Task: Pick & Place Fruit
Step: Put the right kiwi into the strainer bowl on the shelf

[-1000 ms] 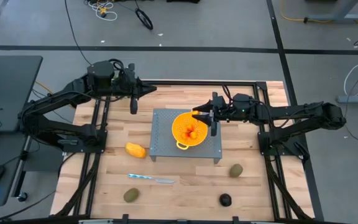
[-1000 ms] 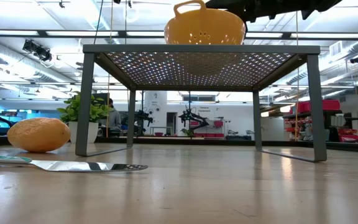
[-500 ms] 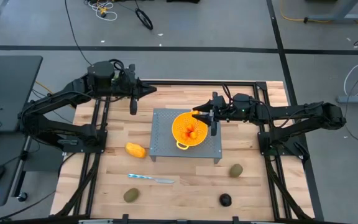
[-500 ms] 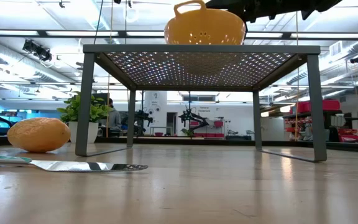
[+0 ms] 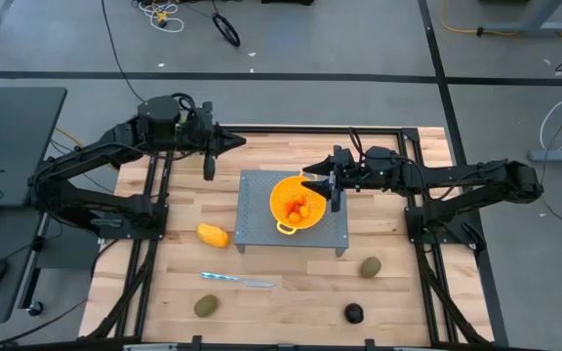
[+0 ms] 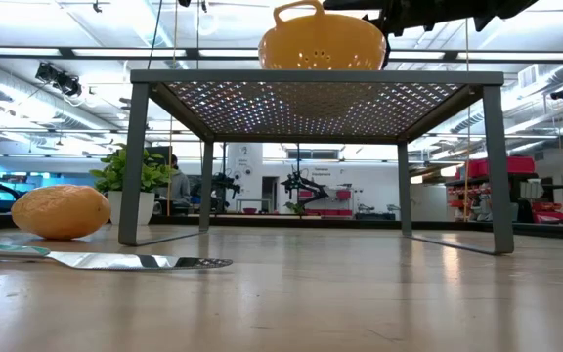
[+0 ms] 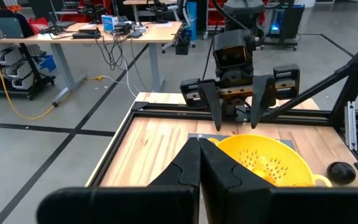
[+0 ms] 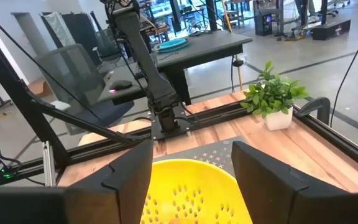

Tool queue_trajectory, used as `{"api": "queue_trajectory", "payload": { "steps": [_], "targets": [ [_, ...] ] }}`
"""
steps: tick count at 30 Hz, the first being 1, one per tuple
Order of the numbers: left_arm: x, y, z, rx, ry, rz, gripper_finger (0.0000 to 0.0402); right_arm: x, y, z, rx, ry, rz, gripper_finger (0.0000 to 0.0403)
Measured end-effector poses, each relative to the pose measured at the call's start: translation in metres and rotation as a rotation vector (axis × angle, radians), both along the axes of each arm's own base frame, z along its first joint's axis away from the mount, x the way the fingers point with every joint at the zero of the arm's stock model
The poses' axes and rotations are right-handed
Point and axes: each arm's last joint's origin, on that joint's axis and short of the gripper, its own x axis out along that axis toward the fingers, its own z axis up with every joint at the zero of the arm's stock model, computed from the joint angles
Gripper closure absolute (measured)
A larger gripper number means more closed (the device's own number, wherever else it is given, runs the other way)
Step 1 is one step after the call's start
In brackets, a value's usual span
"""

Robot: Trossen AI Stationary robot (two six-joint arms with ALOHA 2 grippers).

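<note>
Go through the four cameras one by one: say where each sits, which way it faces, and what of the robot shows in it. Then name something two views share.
High view: above the table, looking straight down; both arms, the right gripper over the colander.
Low view: at table-top height, looking level under the grey rack; only dark arm parts at top.
Left wrist view: behind the shut left gripper, facing the right arm.
Right wrist view: behind the open right gripper, facing the plant.
Shared: the colander appears in all four.

In the low view, the yellow perforated plastic colander (image 6: 322, 44) hides the small orange-red fruit inside it, and the right gripper is cut off at the top edge. The flat silvery knife (image 6: 86, 258) is cropped at the left.
</note>
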Motion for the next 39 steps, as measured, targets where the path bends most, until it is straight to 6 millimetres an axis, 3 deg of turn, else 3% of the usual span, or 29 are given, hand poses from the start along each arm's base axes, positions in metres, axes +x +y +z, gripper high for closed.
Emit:
{"api": "queue_trajectory", "payload": {
  "steps": [16,31,39],
  "targets": [
    [-0.001,-0.001,0.0,-0.019,-0.003,-0.006,0.0399,0.001,0.013,0.001,-0.048,-0.001,0.053,0.0187],
    [-0.006,-0.003,-0.001,-0.012,0.03,-0.016,0.0399,0.001,0.019,0.001,-0.075,0.0,0.064,0.0317],
    [-0.013,-0.005,0.002,0.014,0.019,-0.022,0.0399,0.001,0.019,0.001,-0.089,0.001,0.04,0.035]
  ]
}}
